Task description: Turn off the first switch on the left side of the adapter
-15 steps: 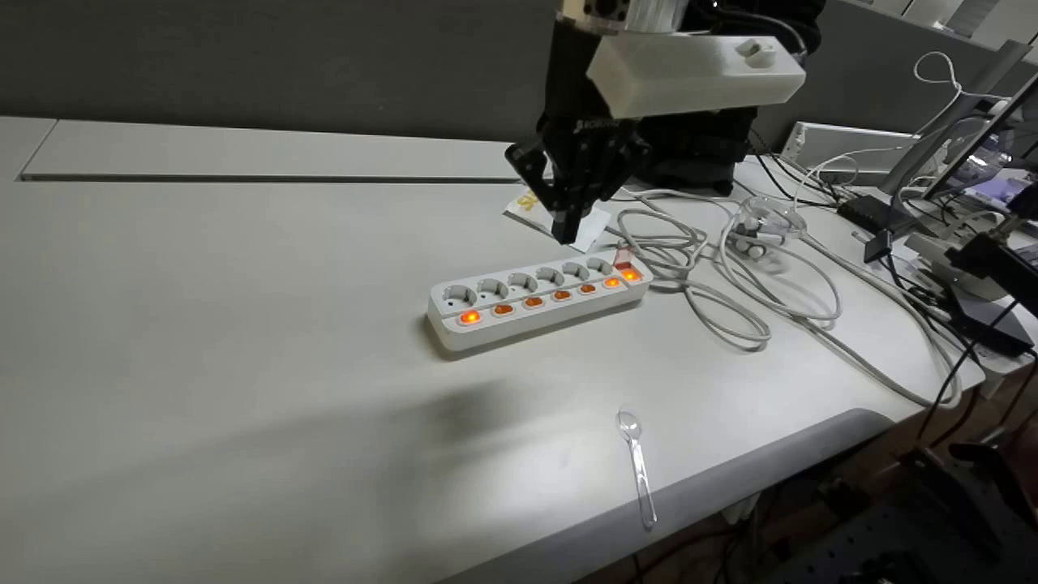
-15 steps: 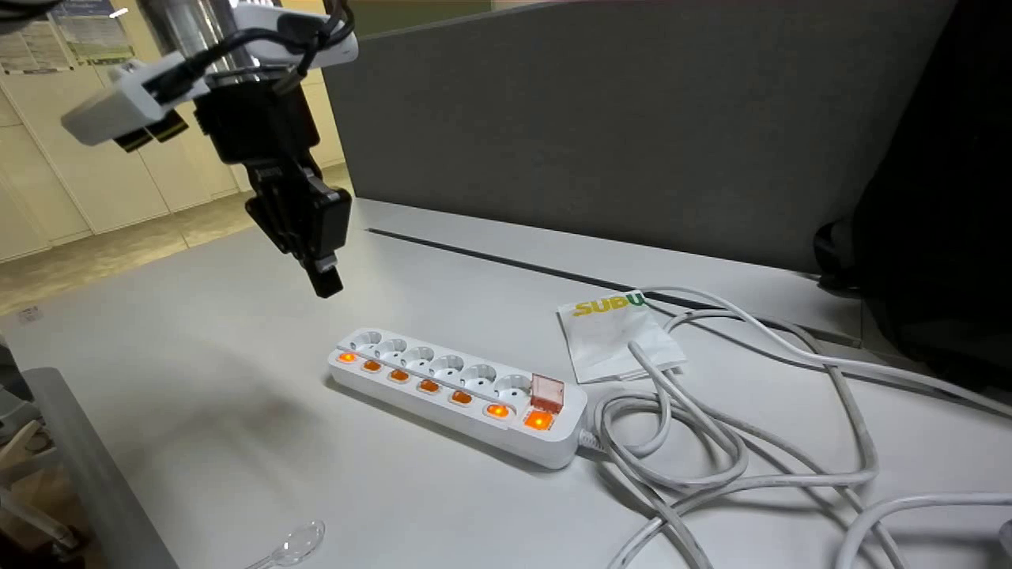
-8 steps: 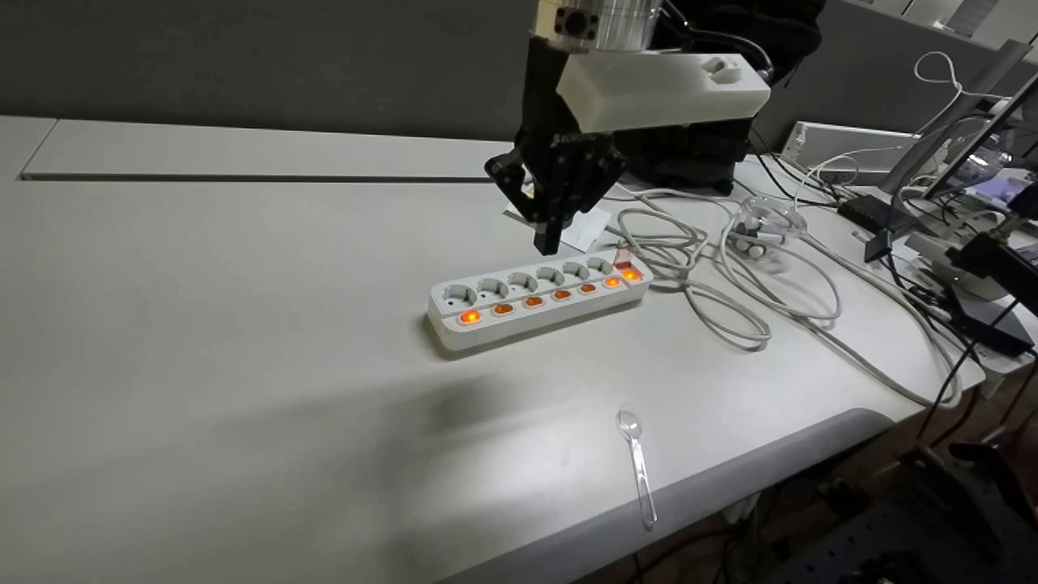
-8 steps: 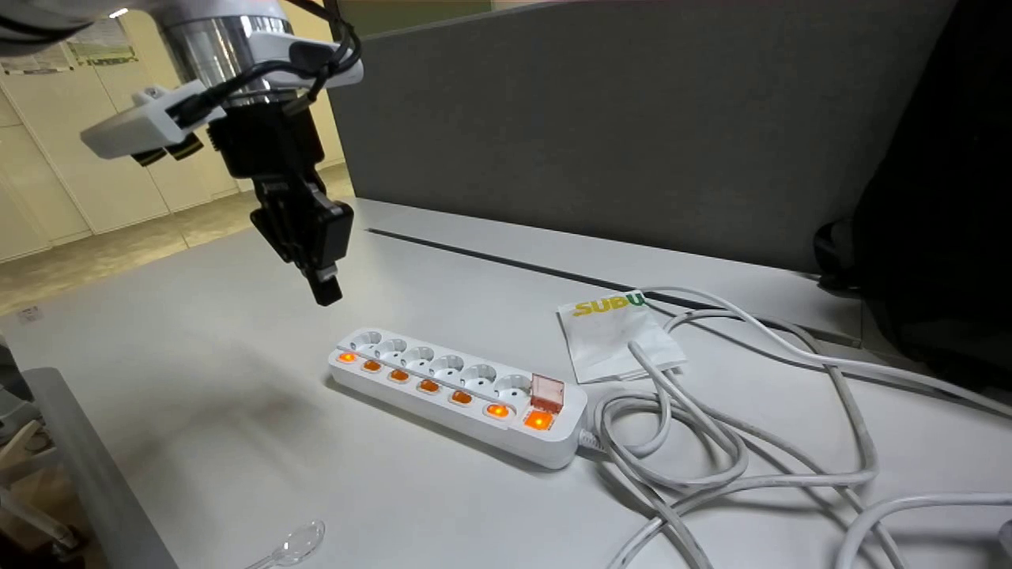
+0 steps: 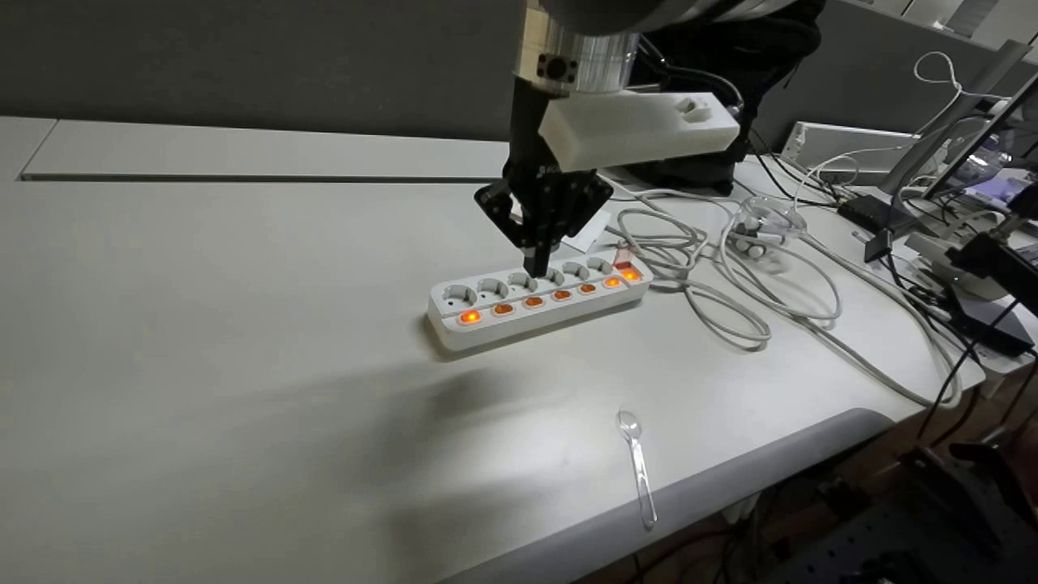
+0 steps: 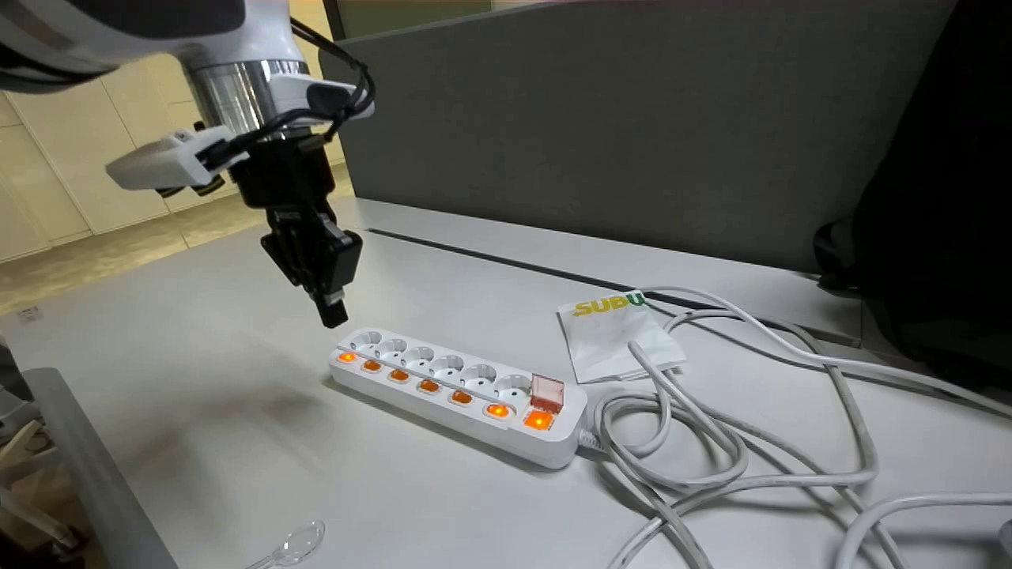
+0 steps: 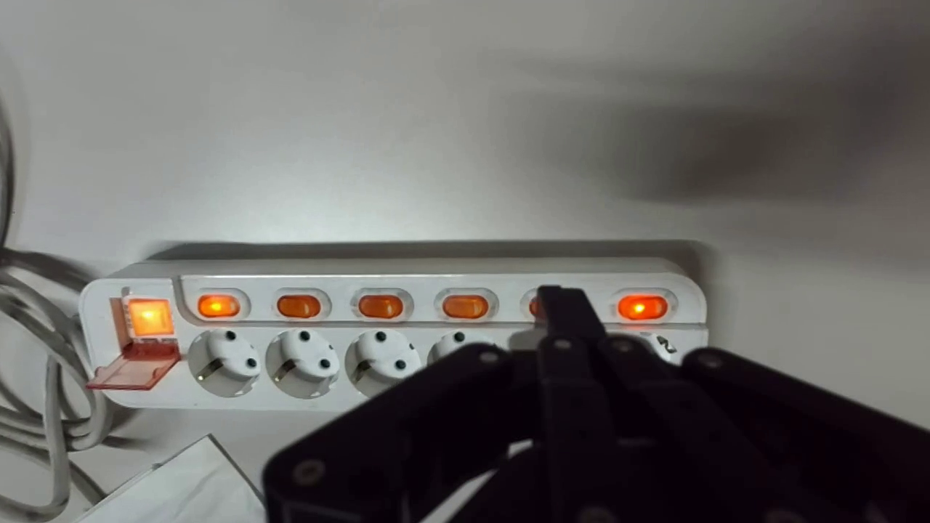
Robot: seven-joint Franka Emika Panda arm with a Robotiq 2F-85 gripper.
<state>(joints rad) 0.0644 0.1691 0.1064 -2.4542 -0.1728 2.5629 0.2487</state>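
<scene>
The adapter is a white power strip on the table, also in an exterior view and the wrist view. It has a row of orange switches beside its sockets. The end switch, away from the cable, glows; it also shows in an exterior view and at the right in the wrist view. My black gripper is shut and empty, pointing down above the strip, also in an exterior view. In the wrist view its fingertips partly cover the switch beside the glowing end one.
The cable-end switch glows beside an open red flap; the switch next to it glows too. Coiled grey cable and a paper packet lie near that end. A clear spoon lies near the table's edge.
My gripper has come down closer to the strip and shifted toward the end away from the cable. It stays shut. The strip and its lit switches look the same.
</scene>
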